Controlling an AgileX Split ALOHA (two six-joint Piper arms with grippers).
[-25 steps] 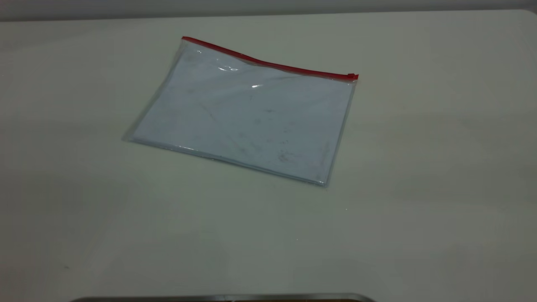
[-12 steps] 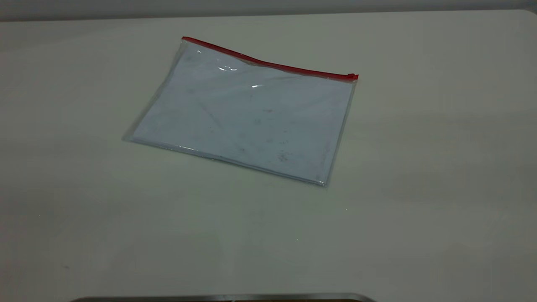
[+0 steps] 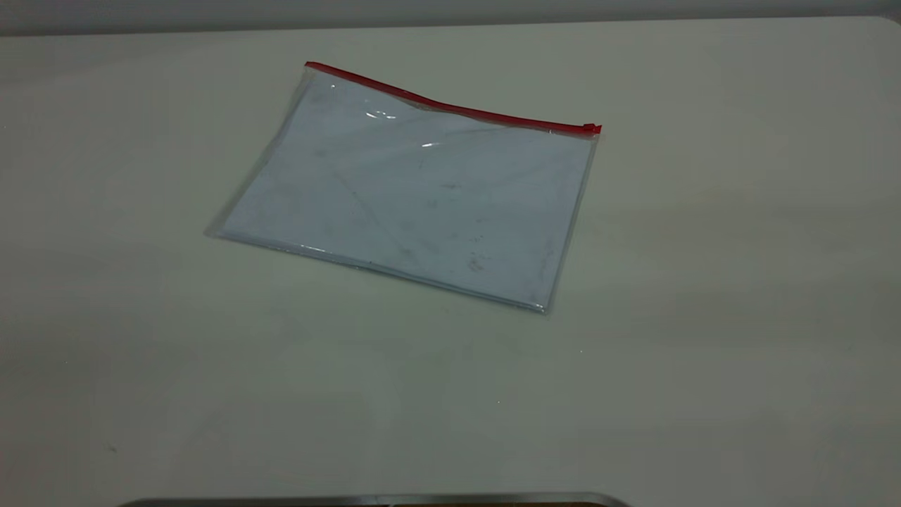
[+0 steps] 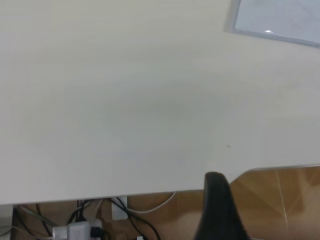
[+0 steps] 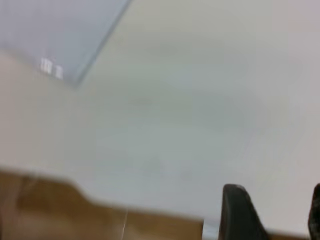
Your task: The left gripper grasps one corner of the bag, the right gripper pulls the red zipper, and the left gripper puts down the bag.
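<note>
The bag [image 3: 415, 197], a flat clear pouch with a pale blue-white sheet inside, lies flat on the table. The red zipper [image 3: 450, 107] runs along its far long edge, with the slider tab [image 3: 591, 128] at the right end. Neither gripper shows in the exterior view. In the left wrist view a black part of my left gripper [image 4: 216, 210] hangs over the table's near edge, far from a bag corner [image 4: 270, 20]. In the right wrist view my right gripper [image 5: 275, 210] is open and empty over bare table, apart from a bag corner [image 5: 65, 45].
The pale table [image 3: 704, 282] surrounds the bag on all sides. A grey metal edge [image 3: 380, 500] lies at the front. The left wrist view shows the table's edge [image 4: 100, 197] with cables and a power strip [image 4: 75, 230] on the brown floor below.
</note>
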